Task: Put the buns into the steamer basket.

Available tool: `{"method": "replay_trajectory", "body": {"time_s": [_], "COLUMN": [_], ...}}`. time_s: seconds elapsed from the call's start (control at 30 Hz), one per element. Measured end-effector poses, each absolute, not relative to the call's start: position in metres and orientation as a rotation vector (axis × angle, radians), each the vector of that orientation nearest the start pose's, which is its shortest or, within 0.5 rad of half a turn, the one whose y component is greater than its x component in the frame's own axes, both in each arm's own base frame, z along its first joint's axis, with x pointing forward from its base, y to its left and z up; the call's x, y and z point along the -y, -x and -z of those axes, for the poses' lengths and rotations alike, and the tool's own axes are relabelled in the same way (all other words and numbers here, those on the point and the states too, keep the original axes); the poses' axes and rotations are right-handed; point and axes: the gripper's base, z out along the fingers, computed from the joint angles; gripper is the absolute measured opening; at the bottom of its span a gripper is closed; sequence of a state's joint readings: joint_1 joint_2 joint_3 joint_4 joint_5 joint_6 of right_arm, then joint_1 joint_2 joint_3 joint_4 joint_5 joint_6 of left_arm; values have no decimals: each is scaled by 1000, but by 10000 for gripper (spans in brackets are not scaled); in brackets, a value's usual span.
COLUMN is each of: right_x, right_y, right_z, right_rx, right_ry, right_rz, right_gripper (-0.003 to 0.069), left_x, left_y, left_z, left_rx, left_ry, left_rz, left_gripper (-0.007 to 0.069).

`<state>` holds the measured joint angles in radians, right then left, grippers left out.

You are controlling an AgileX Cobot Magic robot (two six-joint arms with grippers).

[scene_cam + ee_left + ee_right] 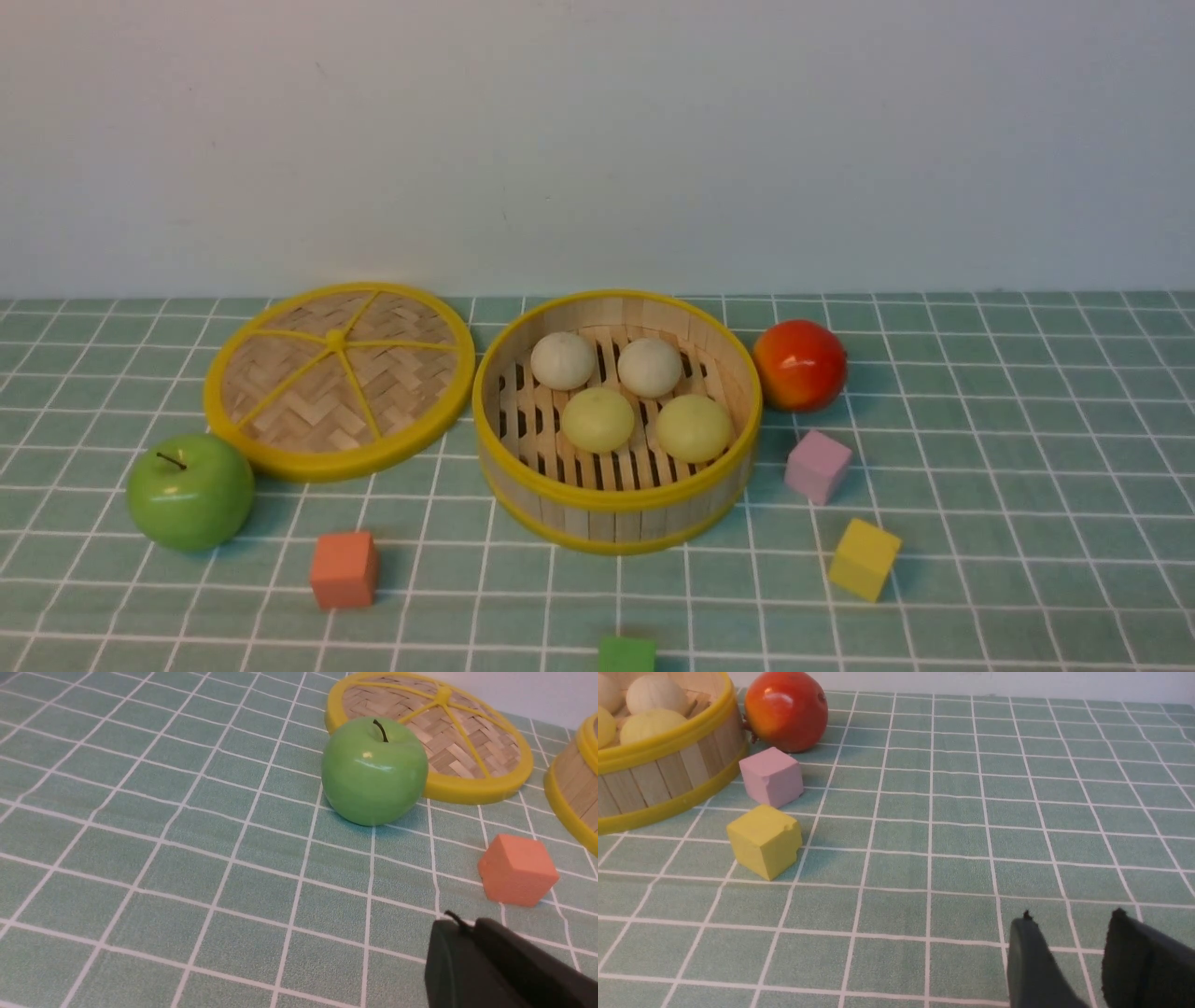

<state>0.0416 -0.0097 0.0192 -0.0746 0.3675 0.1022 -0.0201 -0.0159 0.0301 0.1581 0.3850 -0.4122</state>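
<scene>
The steamer basket [609, 523] stands at the table's middle. Inside it lie two off-white buns [563, 360] [650, 367] at the back and two pale yellow-green buns [597, 420] [694, 427] in front. Neither gripper shows in the front view. In the left wrist view my left gripper [460, 927] hangs shut and empty over bare cloth, near the orange cube [517, 870], with the basket's wall [577, 791] at the edge. In the right wrist view my right gripper [1071, 917] is open and empty, well away from the basket [654, 779], where buns [651, 721] show over the rim.
The flat woven lid [338, 378] lies left of the basket, with a green apple [190, 490] in front of it. A red-orange fruit [800, 365] sits right of the basket. Pink [817, 466], yellow [864, 558], orange [344, 569] and green [625, 655] cubes lie nearer me.
</scene>
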Motion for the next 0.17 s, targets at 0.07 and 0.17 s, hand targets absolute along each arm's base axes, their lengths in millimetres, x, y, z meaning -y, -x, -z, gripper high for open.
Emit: {"method": "replay_trajectory", "body": {"time_s": [0.07, 0.17], "right_x": [0, 0], "right_y": [-53, -53], "right_z": [-174, -174], "right_rx": [-1859, -1859], "right_ry": [-10, -10], "right_rz": [-27, -27], "right_gripper": [239, 239], "left_x": [-4, -4], "left_y": [-52, -52], "left_z": [-170, -170], "left_rx": [-1861, -1861], "left_ry": [271, 270], "left_rz": [141, 140], "left_gripper": [46, 50]}}
